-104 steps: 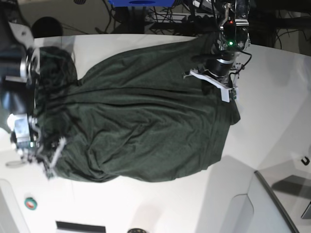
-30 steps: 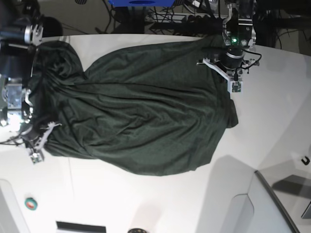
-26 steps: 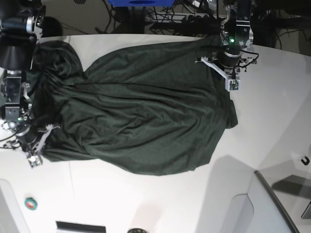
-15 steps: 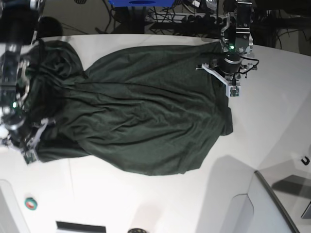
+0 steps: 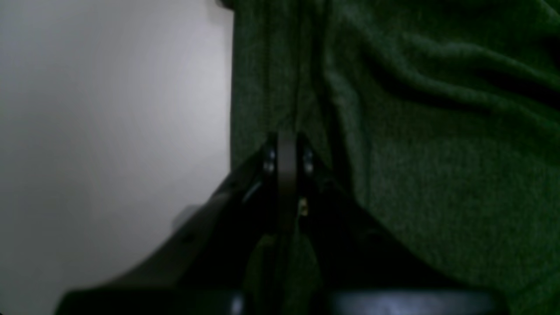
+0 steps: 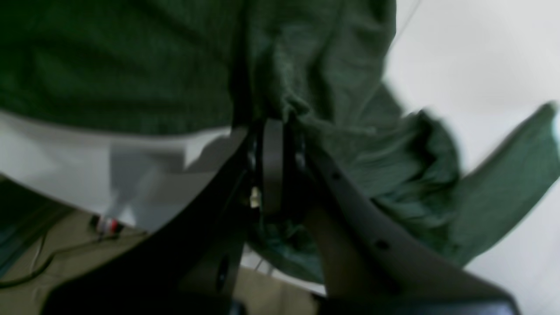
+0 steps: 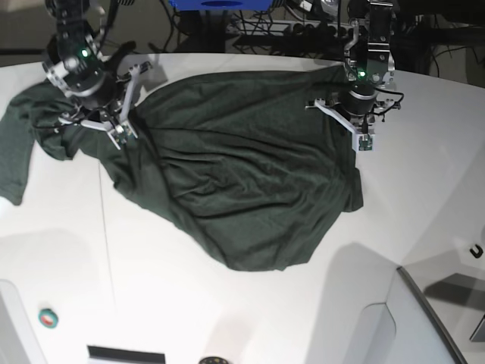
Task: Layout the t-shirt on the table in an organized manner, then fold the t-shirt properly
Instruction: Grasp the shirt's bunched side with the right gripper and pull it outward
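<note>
Base view first: the t-shirt (image 7: 235,182) is lying spread over the middle of the white bench (image 7: 227,318), still pretty wrinkled, with its lower edge sagging into a rounded lump toward the near side. One sleeve (image 7: 17,155) is trailing off on that view's left, lying flat on the bench away from the main body of the cloth.

The left hand (image 7: 362,136) is sitting at the shirt's edge on the right side of that view, and up close its jaws are pinched together on the fabric. From the left wrist camera the left hand (image 5: 286,144) is clamping a fold right at the shirt's border, with the t-shirt (image 5: 415,131) filling the right of the frame and bare bench (image 5: 109,109) on the other side.

The right hand (image 7: 121,130) is over at the far left corner, gripping a bunched part of the shirt near the sleeve. The right wrist camera is blurry, but the right hand (image 6: 273,131) is squeezed tight on a gathered wad, with the t-shirt (image 6: 350,109) hanging crumpled around the fingers and a loose flap (image 6: 503,183) sticking out to the side. The bench edge (image 6: 65,144) is showing below the cloth there, with floor and cables (image 6: 35,267) beyond it.

A small green and red round thing (image 7: 48,318) is sitting on the bench near the front left, well apart from the shirt.
</note>
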You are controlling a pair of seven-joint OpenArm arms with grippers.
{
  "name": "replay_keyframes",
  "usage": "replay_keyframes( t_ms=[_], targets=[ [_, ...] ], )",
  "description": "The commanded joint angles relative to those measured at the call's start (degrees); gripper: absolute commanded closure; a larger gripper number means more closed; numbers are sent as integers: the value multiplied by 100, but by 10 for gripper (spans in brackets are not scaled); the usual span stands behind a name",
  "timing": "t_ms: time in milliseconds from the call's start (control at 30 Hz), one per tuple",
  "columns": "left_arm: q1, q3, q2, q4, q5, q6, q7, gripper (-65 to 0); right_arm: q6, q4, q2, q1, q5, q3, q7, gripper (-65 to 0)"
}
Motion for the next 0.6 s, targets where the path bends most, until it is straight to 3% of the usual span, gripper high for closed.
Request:
replay_keyframes(
  t_ms=[0,200,433,567],
  targets=[
    [11,-9,-13,41,32,22,141,0,-57,18,49,80,-29,-32,-63,-53],
    [19,-27,-30,41,32,22,141,0,-57,827,66,344,-29,-40,-292,-321],
    [37,-18,-22,41,32,22,141,0,-57,695,-162,1549,199,-40,-511,-323],
    [37,-18,-13,41,32,22,141,0,-57,-228,-171,2410,621,-58,-520,-222]
  ],
)
